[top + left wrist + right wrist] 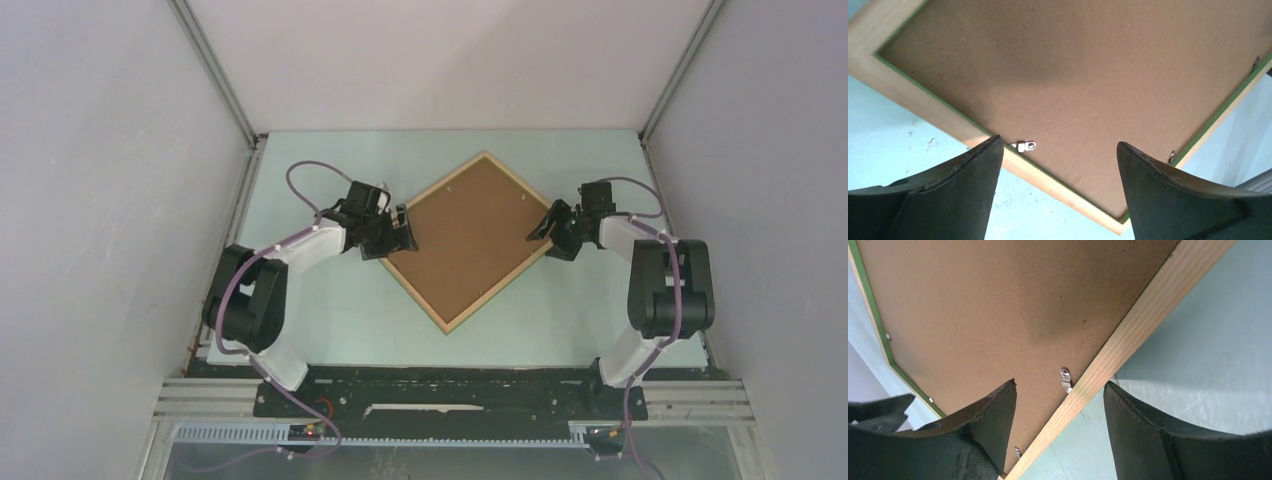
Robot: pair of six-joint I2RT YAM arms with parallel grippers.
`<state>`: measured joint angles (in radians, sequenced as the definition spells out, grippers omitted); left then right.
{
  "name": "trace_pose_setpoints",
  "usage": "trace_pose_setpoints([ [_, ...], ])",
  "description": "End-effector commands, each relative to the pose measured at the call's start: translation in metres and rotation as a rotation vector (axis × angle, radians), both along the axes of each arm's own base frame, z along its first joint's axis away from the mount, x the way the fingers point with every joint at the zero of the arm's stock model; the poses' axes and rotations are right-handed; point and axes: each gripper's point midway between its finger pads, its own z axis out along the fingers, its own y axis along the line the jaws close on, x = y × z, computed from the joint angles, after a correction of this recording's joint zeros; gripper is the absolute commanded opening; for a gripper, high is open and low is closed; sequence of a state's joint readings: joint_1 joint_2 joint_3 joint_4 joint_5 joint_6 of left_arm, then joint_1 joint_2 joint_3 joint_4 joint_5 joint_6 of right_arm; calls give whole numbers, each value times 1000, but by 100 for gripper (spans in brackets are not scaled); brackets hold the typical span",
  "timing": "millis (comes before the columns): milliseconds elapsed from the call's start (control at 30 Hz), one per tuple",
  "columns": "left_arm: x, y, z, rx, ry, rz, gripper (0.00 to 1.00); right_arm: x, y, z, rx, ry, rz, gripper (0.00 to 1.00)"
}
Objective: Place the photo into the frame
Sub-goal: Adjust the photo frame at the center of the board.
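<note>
The frame [498,291] lies flat on the table, turned like a diamond, pale wood edge up, with the brown backing board [468,235] filling it. The photo is hidden. My left gripper [405,232] stands open at the frame's left corner; the left wrist view has its jaws [1059,141] spread over the wood edge [908,95] near a small metal tab [1025,146]. My right gripper [540,228] stands open at the right corner, its jaws [1060,384] straddling the wood edge [1143,325] beside another tab [1066,379]. Neither holds anything.
The pale green table [330,320] is boxed in by white walls at the left, right and back. An aluminium rail [200,400] with the arm bases runs along the near edge. More tabs line the board's green inner rim [1220,112].
</note>
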<state>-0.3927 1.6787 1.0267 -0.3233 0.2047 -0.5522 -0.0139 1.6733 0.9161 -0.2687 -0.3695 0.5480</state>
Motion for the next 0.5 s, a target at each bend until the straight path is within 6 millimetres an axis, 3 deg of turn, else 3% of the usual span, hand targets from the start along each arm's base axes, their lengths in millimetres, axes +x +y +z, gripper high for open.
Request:
trace_pose_setpoints([
  [0, 31, 26, 44, 41, -121, 102, 92, 29, -12, 7, -19, -48, -1, 72],
  [133, 77, 69, 46, 88, -145, 272, 93, 24, -6, 2, -15, -34, 20, 71],
  [200, 95, 78, 39, 106, -136, 309, 93, 20, -2, 1, -15, -29, 33, 71],
  [333, 118, 60, 17, 49, -65, 237, 92, 16, 4, 5, -11, -44, 50, 72],
  [467, 114, 51, -3, 35, -12, 206, 91, 18, 8, 9, 18, -58, 60, 71],
])
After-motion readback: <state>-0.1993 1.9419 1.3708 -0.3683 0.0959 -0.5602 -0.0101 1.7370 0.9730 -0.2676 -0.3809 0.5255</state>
